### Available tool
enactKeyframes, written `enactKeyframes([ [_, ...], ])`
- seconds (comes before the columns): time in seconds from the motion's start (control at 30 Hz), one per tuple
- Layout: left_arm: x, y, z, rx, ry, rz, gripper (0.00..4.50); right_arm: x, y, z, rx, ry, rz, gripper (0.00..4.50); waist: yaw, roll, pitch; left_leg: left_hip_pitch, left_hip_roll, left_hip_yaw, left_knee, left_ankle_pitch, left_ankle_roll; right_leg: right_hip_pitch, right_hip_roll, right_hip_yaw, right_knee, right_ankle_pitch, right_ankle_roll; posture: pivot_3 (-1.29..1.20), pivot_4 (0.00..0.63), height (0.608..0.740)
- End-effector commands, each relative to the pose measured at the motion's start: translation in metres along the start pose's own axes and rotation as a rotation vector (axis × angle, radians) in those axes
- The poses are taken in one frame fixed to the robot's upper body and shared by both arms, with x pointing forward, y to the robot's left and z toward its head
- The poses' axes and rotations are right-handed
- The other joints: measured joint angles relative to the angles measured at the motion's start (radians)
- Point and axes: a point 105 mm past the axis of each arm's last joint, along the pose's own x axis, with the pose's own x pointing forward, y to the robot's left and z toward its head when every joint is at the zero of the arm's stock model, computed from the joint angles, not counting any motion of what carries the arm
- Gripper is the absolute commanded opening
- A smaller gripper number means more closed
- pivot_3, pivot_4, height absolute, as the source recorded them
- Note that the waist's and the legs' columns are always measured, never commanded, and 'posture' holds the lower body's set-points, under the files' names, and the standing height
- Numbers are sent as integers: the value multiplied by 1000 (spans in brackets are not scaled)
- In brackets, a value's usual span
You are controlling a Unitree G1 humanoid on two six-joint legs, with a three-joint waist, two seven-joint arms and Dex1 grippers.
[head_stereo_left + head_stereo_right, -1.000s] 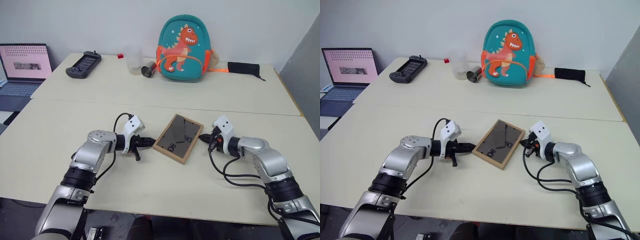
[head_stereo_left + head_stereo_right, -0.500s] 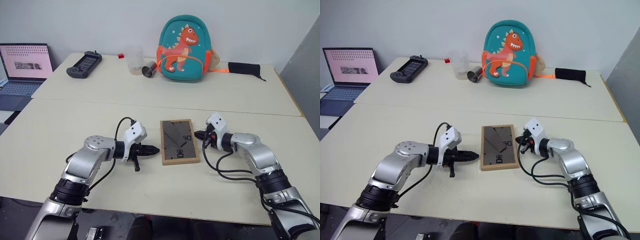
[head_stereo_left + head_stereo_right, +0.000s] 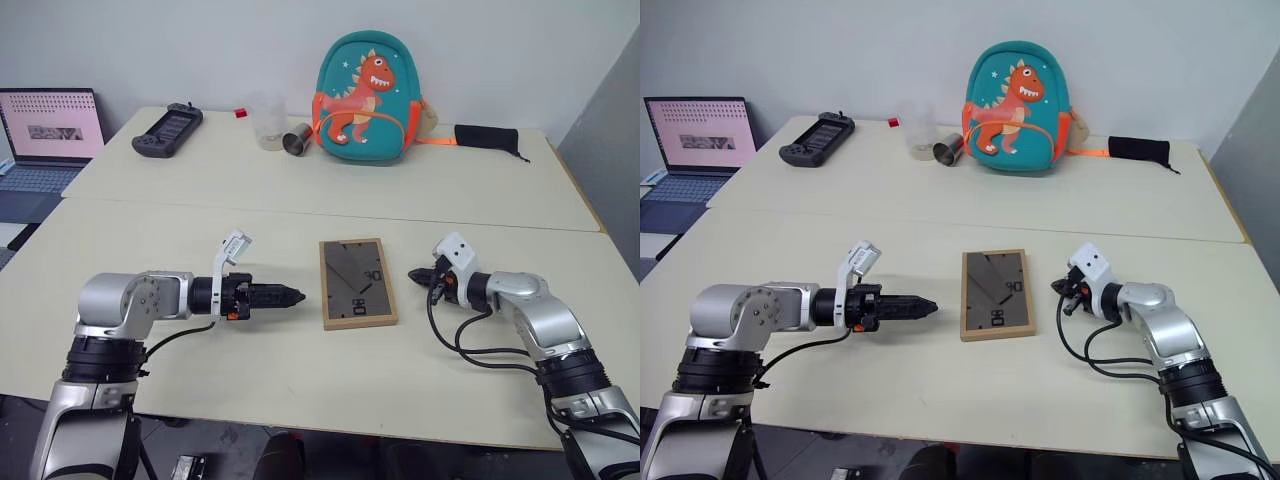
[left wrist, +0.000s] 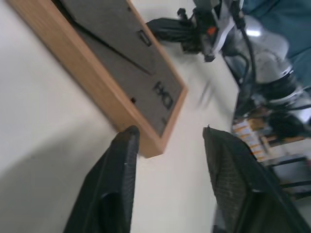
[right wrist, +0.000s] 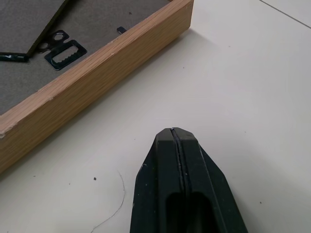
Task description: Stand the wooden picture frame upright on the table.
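You see the small rectangular wooden picture frame (image 3: 358,283) with its light tan border lying flat, dark back panel up, on the large pale cream table (image 3: 300,380), on the near side of the table's seam. Left of the frame, your left gripper (image 3: 292,296) points at it, close but apart; its 2 black fingers (image 4: 115,189) stand parted with nothing between them. Right of the frame, your right gripper (image 3: 415,276) has its fingers pressed together, empty, just beside the frame's edge without touching.
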Motion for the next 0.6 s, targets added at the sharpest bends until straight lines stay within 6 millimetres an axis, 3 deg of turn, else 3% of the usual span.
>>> enactKeyframes([
  [0.03,0,-1,9,-155,-43,-32,3177,-5,-1,10,-28,-37,-13,0,-1,0,0,0,0,0,0,0,0,0,0,0,0,0,0,0,150,740],
  [0.23,17,3,-3,-250,32,-17,4467,2,11,10,-28,-42,-2,0,-3,0,0,0,0,0,0,0,0,0,0,0,0,0,0,0,150,740],
  [0.43,32,15,-17,-346,113,39,4467,11,19,15,-23,-57,16,0,-7,0,0,0,0,0,0,0,-1,0,0,0,0,0,0,0,150,740],
  [0.6,38,25,-27,-358,146,104,4467,22,42,22,-7,-85,83,0,-6,1,-1,2,0,0,0,0,-1,2,0,0,0,0,0,0,150,740],
])
